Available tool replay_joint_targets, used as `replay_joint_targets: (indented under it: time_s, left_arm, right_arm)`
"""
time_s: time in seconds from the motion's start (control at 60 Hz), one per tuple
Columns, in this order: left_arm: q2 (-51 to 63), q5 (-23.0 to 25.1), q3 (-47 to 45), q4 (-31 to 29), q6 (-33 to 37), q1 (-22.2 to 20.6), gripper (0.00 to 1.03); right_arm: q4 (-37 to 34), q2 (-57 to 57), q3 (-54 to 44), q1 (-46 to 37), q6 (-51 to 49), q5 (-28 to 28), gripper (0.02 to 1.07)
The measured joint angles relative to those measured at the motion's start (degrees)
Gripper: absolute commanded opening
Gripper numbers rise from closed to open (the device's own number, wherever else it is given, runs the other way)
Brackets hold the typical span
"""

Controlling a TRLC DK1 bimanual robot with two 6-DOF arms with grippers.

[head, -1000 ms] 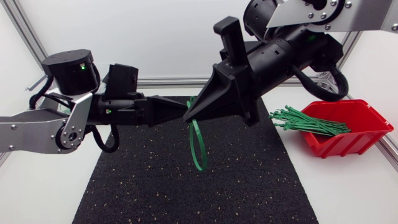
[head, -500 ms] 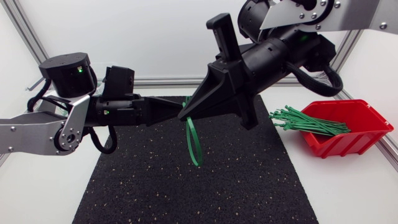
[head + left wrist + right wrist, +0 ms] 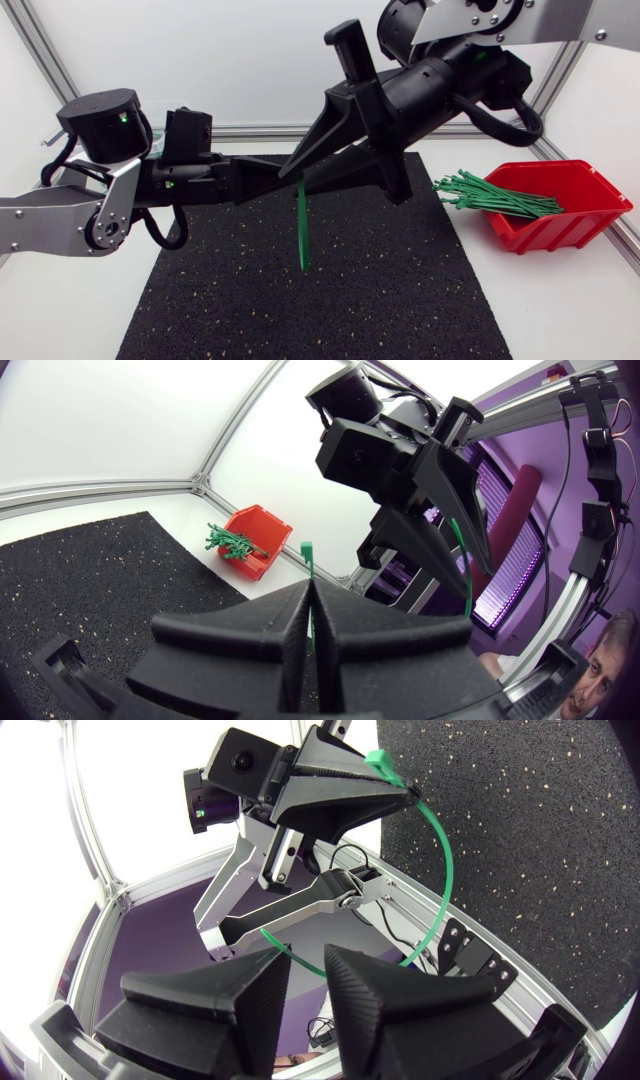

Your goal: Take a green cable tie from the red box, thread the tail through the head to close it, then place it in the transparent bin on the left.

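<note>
- My left arm comes in from the left side and reaches toward the middle, above the black mat.
- My left gripper has its fingers pressed together. They pinch one end of the green cable tie. In the left wrist view the fingers of that gripper meet with no gap, and a short green bit of the tie sticks up from between the tips.
- The cable tie hangs down in the air over the middle of the mat. From above it looks like one thin green line. In the right wrist view it is a big bent curve that runs from the tip of the left gripper round to my right gripper.
- My right gripper is a little above the left one. Its fingers are apart. The tie passes through the gap between them, and I cannot tell if it touches either finger.
- My right arm comes down from the right side.
- The red box sits on the white table, just beside the right edge of the mat. A bunch of green ties lies in it, and their ends stick out toward the mat.
</note>
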Motion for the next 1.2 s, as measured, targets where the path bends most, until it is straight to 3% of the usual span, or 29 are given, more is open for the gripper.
replay_joint_targets:
  time_s: [0.183, 0.367, 1.2]
  left_arm:
    - [-1.33, 0.0, -0.02, 0.37, -0.77, 0.0, 0.03]
    - [-2.1, 0.0, -1.11, 0.85, -0.9, 0.0, 0.03]
    - [-3.26, -1.09, -3.26, 5.16, -0.92, -0.11, 0.03]
  right_arm:
    - [0.31, 0.74, 0.07, -0.02, -0.02, 0.22, 0.15]
    - [0.94, 0.92, 0.07, -0.33, -0.02, 0.2, 0.08]
    - [2.25, 4.79, 1.4, -0.33, 0.2, 0.09, 0.08]
